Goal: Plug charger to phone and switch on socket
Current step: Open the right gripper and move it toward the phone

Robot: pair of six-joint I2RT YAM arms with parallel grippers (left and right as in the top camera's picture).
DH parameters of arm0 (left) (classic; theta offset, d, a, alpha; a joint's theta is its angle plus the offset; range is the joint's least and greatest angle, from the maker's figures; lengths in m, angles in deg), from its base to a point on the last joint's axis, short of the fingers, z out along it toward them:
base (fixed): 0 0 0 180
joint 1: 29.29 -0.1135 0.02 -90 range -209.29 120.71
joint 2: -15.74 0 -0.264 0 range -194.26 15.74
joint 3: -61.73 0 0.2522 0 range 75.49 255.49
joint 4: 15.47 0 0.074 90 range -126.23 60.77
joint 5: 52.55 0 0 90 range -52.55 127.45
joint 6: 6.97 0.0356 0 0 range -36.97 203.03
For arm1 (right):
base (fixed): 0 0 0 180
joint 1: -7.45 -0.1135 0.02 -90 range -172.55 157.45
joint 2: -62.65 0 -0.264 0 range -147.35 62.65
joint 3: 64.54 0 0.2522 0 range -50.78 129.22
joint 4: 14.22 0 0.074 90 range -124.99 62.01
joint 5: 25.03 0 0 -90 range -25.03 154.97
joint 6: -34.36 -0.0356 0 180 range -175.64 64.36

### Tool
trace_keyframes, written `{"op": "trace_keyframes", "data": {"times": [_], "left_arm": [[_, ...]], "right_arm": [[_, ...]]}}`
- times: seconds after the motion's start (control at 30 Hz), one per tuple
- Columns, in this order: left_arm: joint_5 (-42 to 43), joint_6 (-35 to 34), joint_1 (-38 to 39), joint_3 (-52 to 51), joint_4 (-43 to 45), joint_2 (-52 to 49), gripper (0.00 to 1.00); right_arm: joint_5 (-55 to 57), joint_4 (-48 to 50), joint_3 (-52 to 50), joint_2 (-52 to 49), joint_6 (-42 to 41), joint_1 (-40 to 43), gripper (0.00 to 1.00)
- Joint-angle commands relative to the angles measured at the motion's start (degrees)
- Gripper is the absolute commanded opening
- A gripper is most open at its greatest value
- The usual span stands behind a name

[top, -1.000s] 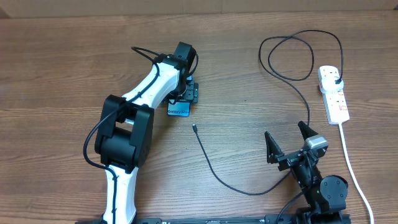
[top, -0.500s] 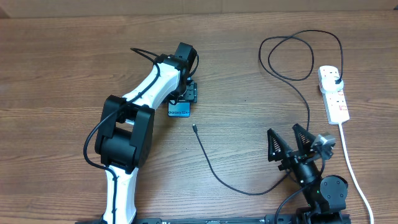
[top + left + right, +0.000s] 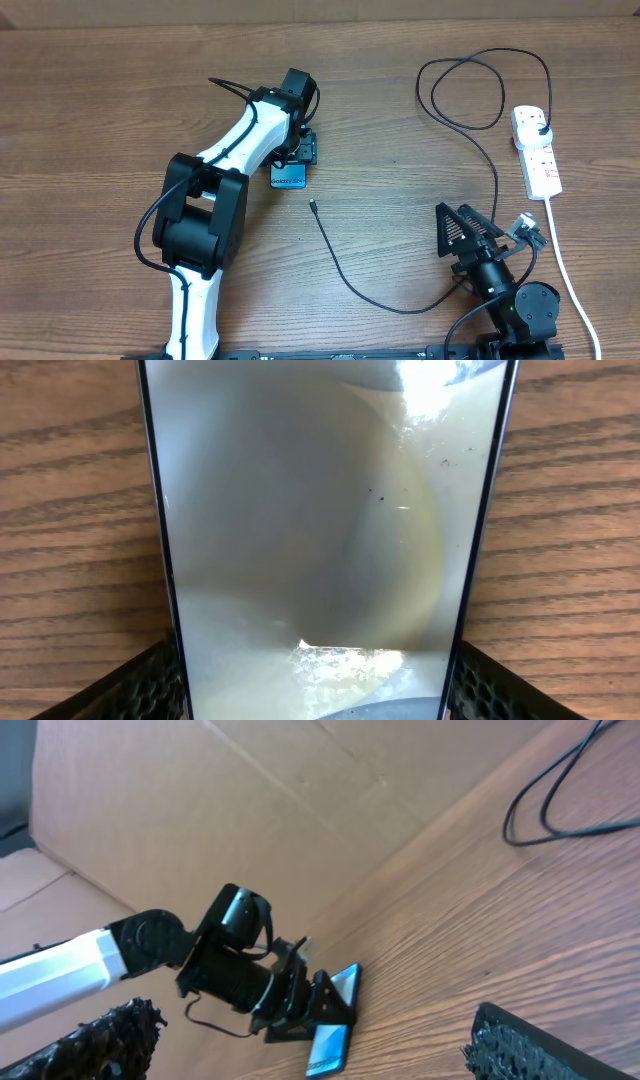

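The phone (image 3: 288, 178) lies on the table left of centre, its lit blue screen showing "Galaxy". My left gripper (image 3: 300, 150) is shut on the phone's far end. In the left wrist view the phone (image 3: 320, 510) fills the frame, with my left gripper's (image 3: 318, 695) fingers against both its long edges. The charger cable (image 3: 345, 270) has its connector tip (image 3: 312, 205) just right of the phone. It loops back to its black plug (image 3: 540, 126) in the socket (image 3: 536, 152). My right gripper (image 3: 470, 225) is open and empty near the front. In the right wrist view my right gripper (image 3: 315, 1020) faces the phone (image 3: 330, 1052).
The socket's thick white cord (image 3: 562, 265) runs down the right side, next to my right arm's base. The cable makes a loop (image 3: 470, 90) at the back right. A cardboard wall (image 3: 250, 800) stands behind the table.
My left gripper has closed slightly on the phone. My right gripper has rolled about its wrist, its fingers now seen closer together from above.
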Motion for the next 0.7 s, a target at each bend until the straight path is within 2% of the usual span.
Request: {"op": "trace_keyframes", "data": {"times": [0.0, 0.3, 0.53, 0.67], "left_arm": [[2.67, -2.12, 0.00, -5.01, -1.62, -6.67, 0.39], [3.26, -3.63, 0.00, -5.01, -2.05, -6.67, 0.29], [3.52, -6.38, 0.00, -5.01, -2.75, -6.67, 0.23], [5.46, -6.60, 0.00, -4.98, -3.15, -6.67, 0.19]], "right_arm": [[-1.16, 0.37, -0.61, 0.50, -1.73, -0.37, 1.00], [-3.63, 0.39, -0.61, 0.50, -1.66, -0.37, 1.00], [-8.98, 0.55, -0.61, 0.50, 5.73, -0.37, 1.00], [-10.93, 0.57, -0.57, 0.48, 6.73, -0.37, 1.00]]}}
